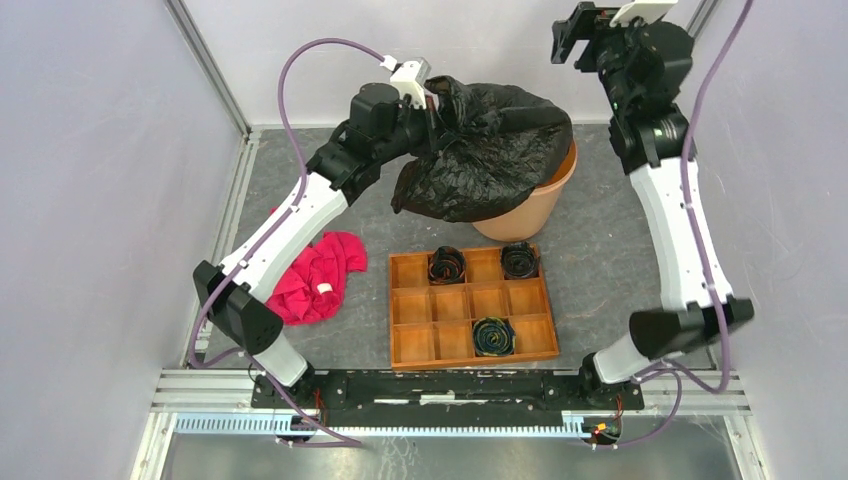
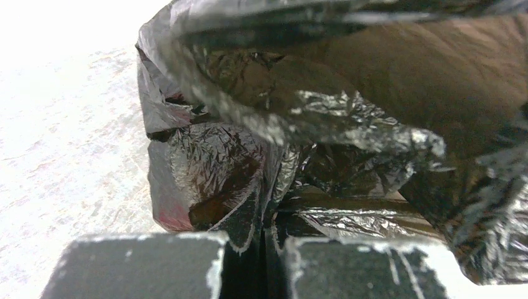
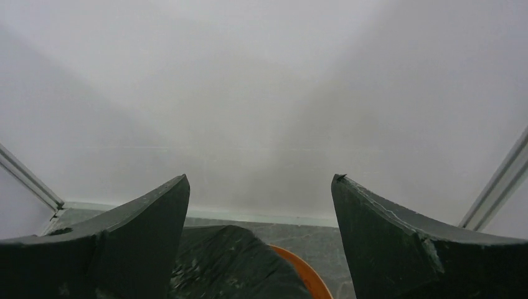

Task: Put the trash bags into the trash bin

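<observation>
trash bag: crinkly black plastic film (image 1: 490,150), clamped by left gripper (image 1: 437,112), draped over round pale orange plastic bin (image 1: 535,215) just ahead
right gripper (image 3: 261,180): spread wide, empty, bag below its fingers
risk: bag lies on top, not inside; a pull could tip bin or drag film off
count: one bag, one bin, one crumpled red cloth (image 1: 315,275), one compartmented wooden tray (image 1: 440,300), three dark coils (image 1: 493,335)

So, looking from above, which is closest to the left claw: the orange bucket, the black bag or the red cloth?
1. Black bag, pinched in the left gripper itself.
2. Orange bucket, just to its right, under the bag.
3. Red cloth, far off at the near left.
</observation>
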Tool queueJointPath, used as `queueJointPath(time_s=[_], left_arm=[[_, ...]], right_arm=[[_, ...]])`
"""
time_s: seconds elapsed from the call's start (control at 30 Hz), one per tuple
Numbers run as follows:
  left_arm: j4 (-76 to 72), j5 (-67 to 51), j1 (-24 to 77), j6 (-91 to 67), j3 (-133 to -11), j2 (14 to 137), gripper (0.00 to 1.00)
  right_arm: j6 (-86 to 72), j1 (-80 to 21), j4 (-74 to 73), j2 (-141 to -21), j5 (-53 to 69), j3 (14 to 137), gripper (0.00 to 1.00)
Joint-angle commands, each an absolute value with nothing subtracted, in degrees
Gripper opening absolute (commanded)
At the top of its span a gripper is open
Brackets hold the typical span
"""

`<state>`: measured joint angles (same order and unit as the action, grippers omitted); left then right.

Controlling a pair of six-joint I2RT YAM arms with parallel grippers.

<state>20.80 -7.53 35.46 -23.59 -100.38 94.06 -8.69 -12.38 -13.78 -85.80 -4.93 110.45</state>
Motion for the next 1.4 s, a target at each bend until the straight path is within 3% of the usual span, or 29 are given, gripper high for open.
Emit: queueJointPath(time_s=[0.0,0.1,0.2,0.4,0.63,0.87,1.17,1.37], left_arm=[[16.2,-16.7,35.6,-19.1,-98.6,89.9,0.02],[13.8,-24.0,35.7,-18.8,-97.5,89.2,0.02],[12.0,-27.7,35.7,-19.0,-97.0,89.2,0.02],[2.9,-31.5,35.7,-28.2,-98.0,91.8,0.02],[-2.8,-22.9,35.7,-33.5,-109.5,99.4,0.02],[-22.3,-20.1,36.6,-36.5,-110.7,105.2,0.02],[-32.6,-16.8,39.7,-37.6,-121.6,117.5,0.02],[-33.6,-14.0,41.7,-32.1,-119.4,117.3,0.02]], right_arm=[[-13.2,-9.2,-15.1,-97.9,11.1,118.6,0.92],[-12.9,-9.1,-17.3,-104.8,19.9,123.1,0.87],[-14.4,-9.3,-12.7,-105.9,29.2,117.7,0.81],[-7.0,-10.9,-19.0,-104.9,32.7,112.3,0.70],[-2.9,-10.1,-20.6,-95.6,25.2,99.1,0.52],[-2.8,-8.9,-20.0,-93.5,15.6,93.4,0.33],[-7.6,-9.0,-15.0,-96.3,16.3,87.9,0.11],[-9.7,-13.3,-12.0,-97.4,13.3,85.7,0.12]])
